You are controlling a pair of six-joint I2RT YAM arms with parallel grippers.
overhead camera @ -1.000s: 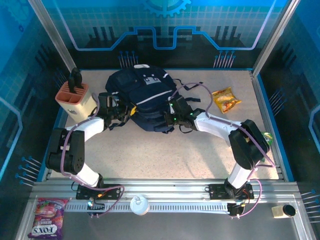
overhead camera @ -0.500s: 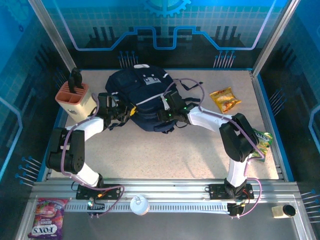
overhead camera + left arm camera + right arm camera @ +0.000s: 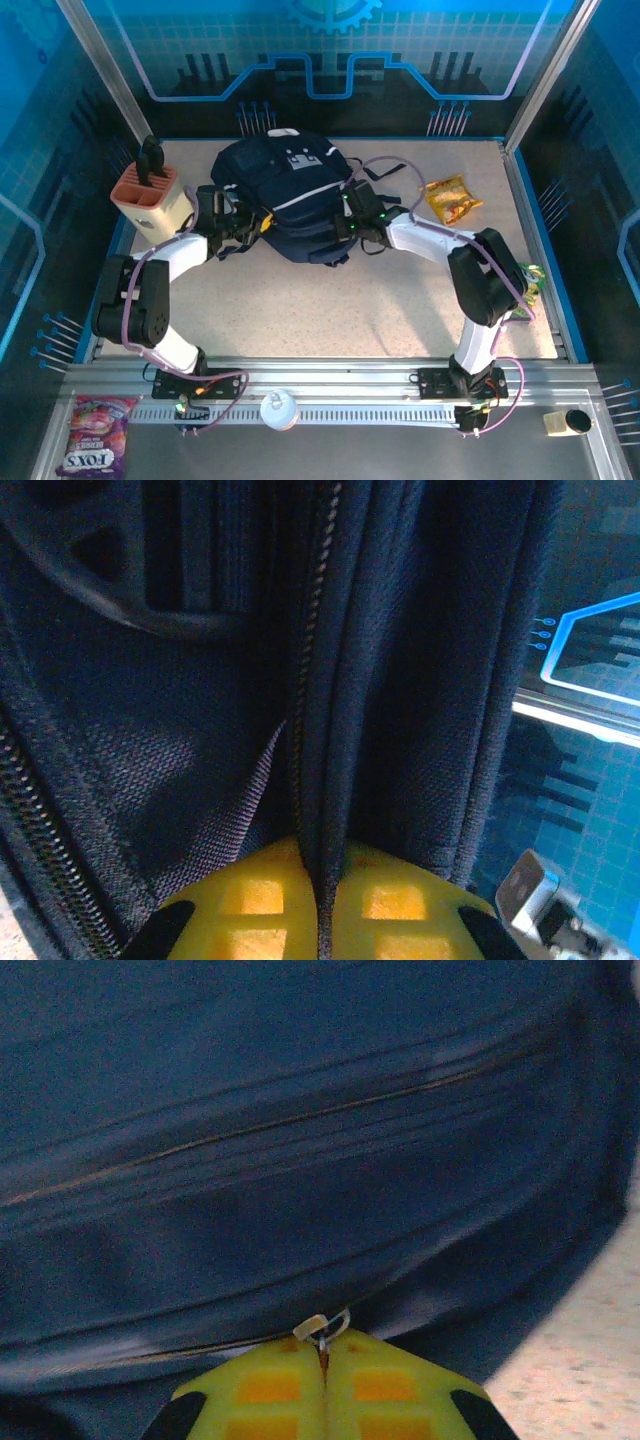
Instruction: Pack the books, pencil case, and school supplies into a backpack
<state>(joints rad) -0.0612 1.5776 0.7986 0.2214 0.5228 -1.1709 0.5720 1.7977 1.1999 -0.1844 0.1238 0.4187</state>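
The backpack (image 3: 285,195) lies on the tabletop (image 3: 330,300) between the two end effectors, and the step in hand looks like working its zip; whether the zip is being opened or closed cannot be told. The left end effector (image 3: 322,885) has its yellow pads (image 3: 255,900) pressed together on a fold of the navy fabric, and the zip track (image 3: 312,660) runs straight away from that pinch. The right end effector (image 3: 323,1360) is clamped on the small pale zip pull (image 3: 320,1326), which sits with its metal ring right at the fingertips, the bag's dark side rising just beyond. To do this well, the left end effector should likely act as a plain anchor, holding the fabric taut and not dragging it. The right one should draw along the line of the track, low and close to the cloth, not outward from the bag. Its hold is only on the tip of the tab, so a sideways or lifting tug could slip it free or haul the whole bag along. A slow, even pull suits the curved stretch, where loose fabric beside the teeth may catch.
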